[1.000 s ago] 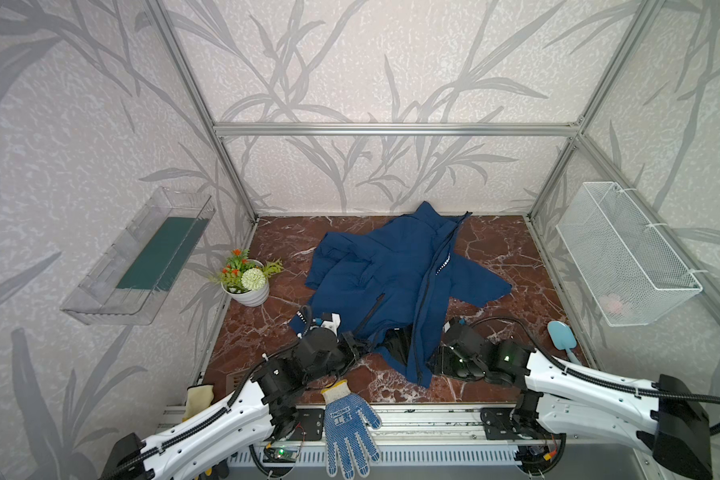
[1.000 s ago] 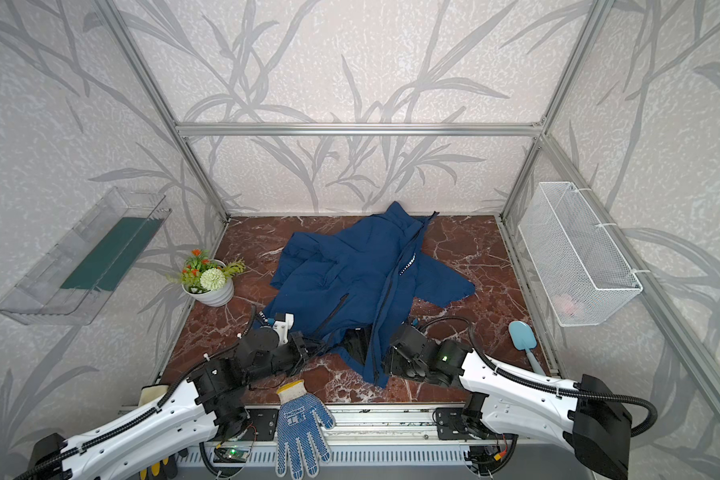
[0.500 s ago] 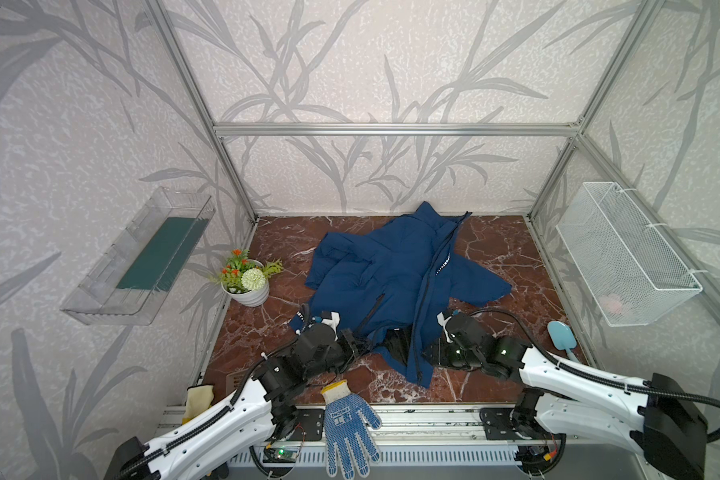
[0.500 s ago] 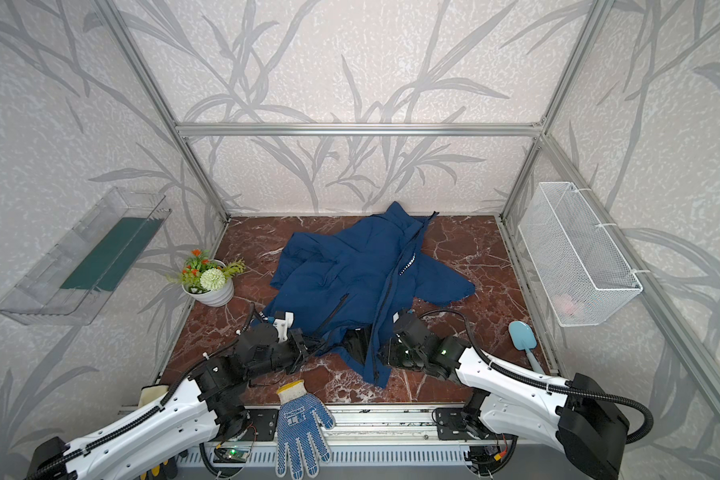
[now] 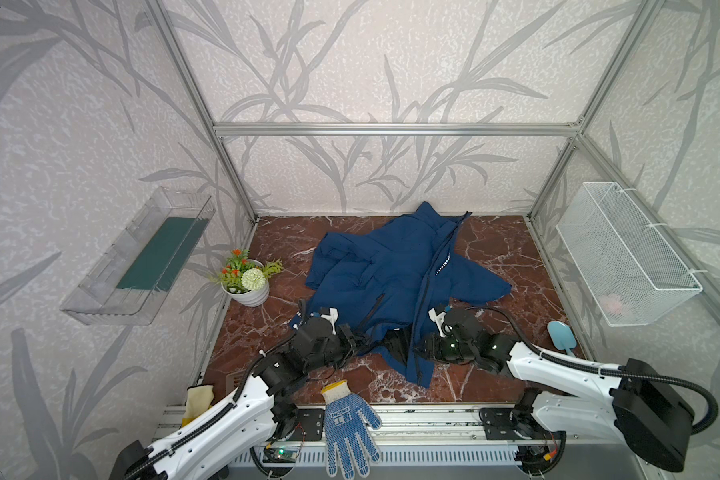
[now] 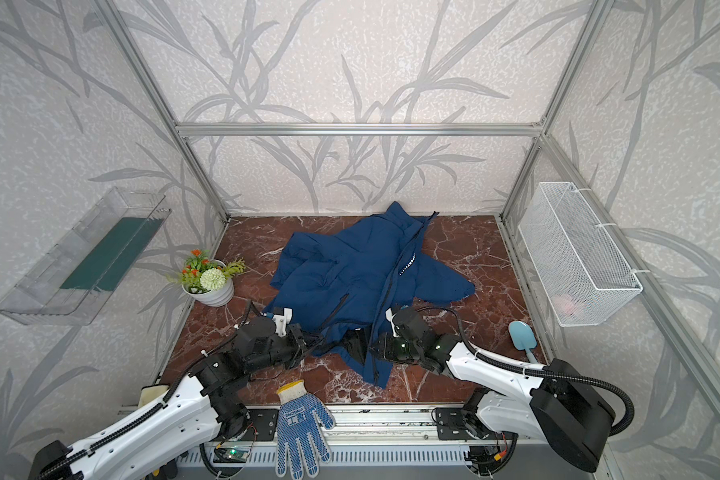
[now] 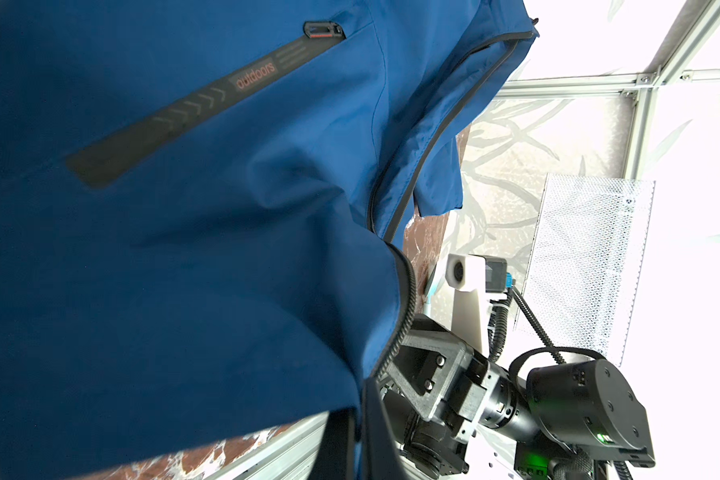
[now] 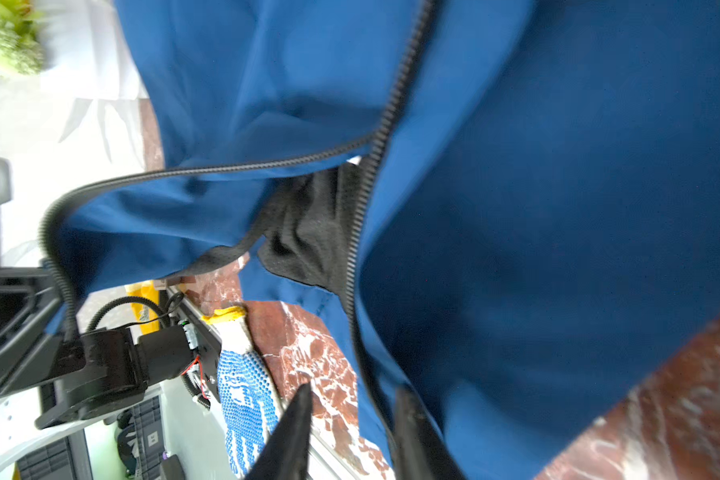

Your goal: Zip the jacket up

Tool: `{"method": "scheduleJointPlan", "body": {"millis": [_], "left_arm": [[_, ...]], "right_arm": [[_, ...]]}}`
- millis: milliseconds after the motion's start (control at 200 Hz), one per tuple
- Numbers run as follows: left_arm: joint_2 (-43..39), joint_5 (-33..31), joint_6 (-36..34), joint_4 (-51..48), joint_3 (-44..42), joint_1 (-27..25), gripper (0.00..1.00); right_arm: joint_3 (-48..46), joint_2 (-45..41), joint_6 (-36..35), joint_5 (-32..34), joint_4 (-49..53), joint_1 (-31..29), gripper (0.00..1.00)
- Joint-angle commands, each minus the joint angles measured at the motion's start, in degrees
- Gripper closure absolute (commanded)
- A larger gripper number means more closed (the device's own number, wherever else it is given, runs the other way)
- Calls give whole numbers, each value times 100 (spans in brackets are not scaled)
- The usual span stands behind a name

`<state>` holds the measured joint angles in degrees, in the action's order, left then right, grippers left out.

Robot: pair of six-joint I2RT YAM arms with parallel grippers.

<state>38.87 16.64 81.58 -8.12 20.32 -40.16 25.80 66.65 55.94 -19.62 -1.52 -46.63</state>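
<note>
Jacket (image 5: 383,282) lies centre of table (image 5: 495,249), hem near front edge; L gripper (image 5: 358,340) is clamped on one zip edge (image 8: 184,170), so R gripper (image 8: 355,392), jaws apart astride the other, should pinch low & square, keeping both bottom ends level w/o twist.

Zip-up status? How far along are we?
Done: nothing at the hem. The jacket has its zipper tracks gaping there, black lining showing.
In hand: left gripper shut on one track's edge; right gripper, jaws apart, straddles the other.
Left: clamp, mate the ends, zip upward.
</note>
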Motion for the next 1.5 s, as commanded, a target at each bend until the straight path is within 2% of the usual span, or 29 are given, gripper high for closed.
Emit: {"method": "scheduleJointPlan", "body": {"millis": [0, 70, 110, 165, 225, 310, 445, 590, 810, 975, 1250, 1495], "left_arm": [[5, 127, -72, 54, 167, 85, 100], [-10, 143, -84, 18, 166, 114, 100], [-15, 146, -97, 7, 163, 130, 100], [-13, 164, -93, 8, 148, 140, 100], [-18, 188, -90, 10, 148, 149, 100], [-12, 201, -99, 13, 139, 159, 100], [-10, 239, -121, 35, 131, 184, 100], [26, 247, -112, 34, 140, 198, 100], [66, 261, -109, 6, 179, 215, 100], [30, 260, -109, -30, 157, 237, 100], [-7, 252, -107, -77, 148, 264, 100], [-19, 280, -108, -67, 98, 298, 100]], "right_arm": [[-265, -47, 245, -403, -841, 25, 73], [-334, -56, 329, -477, -1060, 24, 81], [-284, -71, 265, -522, -972, 23, 81], [-124, -132, 88, -491, -562, 23, 73], [59, -287, -109, -176, 318, 24, 64], [157, -500, -369, 567, 1303, 38, 63], [-5, -741, -506, 782, 1253, 109, 62], [-5, -461, -665, 532, 1012, 222, 63], [227, 333, -967, -252, 533, 260, 65], [233, 634, -933, -630, 12, 264, 78], [249, 527, -752, -927, -298, 241, 100], [233, 712, -457, -795, -622, 52, 100]]}}
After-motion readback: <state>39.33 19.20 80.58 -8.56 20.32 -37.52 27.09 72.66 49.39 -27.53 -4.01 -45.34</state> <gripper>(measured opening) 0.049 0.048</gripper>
